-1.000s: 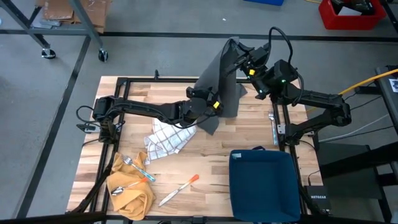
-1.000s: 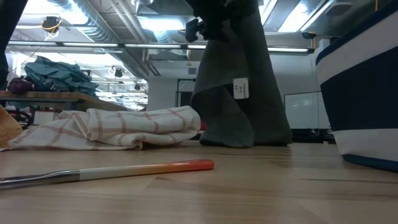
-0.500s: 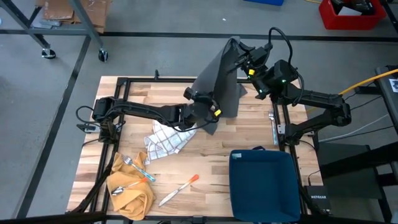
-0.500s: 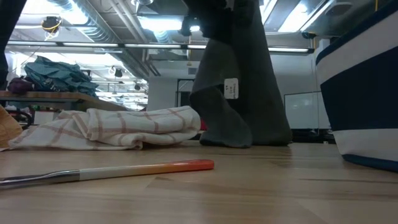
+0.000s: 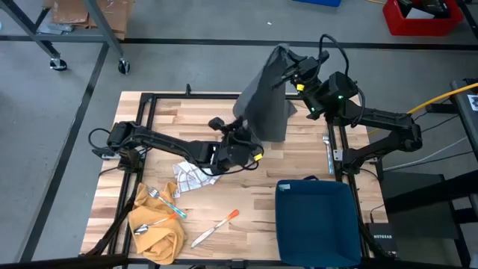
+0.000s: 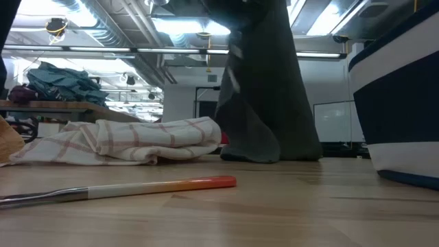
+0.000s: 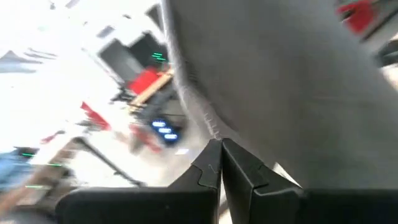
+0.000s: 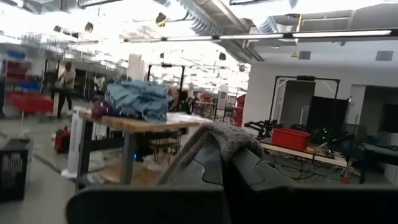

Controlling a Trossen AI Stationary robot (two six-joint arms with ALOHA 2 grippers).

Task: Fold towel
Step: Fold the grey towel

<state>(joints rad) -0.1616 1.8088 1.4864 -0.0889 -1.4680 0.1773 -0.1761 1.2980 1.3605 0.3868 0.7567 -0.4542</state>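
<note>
Folding has barely begun: the grey towel [image 5: 267,101] hangs as one loose sheet, with no crease laid and nothing flat on the bench [image 5: 299,161] yet.

The right gripper [image 5: 293,72] is pressed together on the towel's top corner, holding it high above the far edge of the bench; in the right wrist view a hump of grey cloth sits pinched between its fingers [image 8: 205,163]. From there the towel falls in a long drape, and in the low view its bottom end bunches where it meets the wood.

The left gripper [image 5: 252,155] sits partway up the towel's edge, on the side toward the checked cloth [image 5: 190,178]. Its fingers [image 7: 211,163] are pressed together right at the towel's hem. Whether they actually pinch the edge or have shut just short of it I cannot tell; the hem meets the tips but may not sit between them.

What is left is nearly everything: a second corner must be secured, the sheet spread out, laid down on open wood and doubled over. Open wood is limited, as the checked cloth lies beside the towel's foot, and the blue bin [image 5: 317,220], the orange-handled knife [image 5: 215,227] and the yellow cloth [image 5: 155,224] lie farther off at the near edge.
</note>
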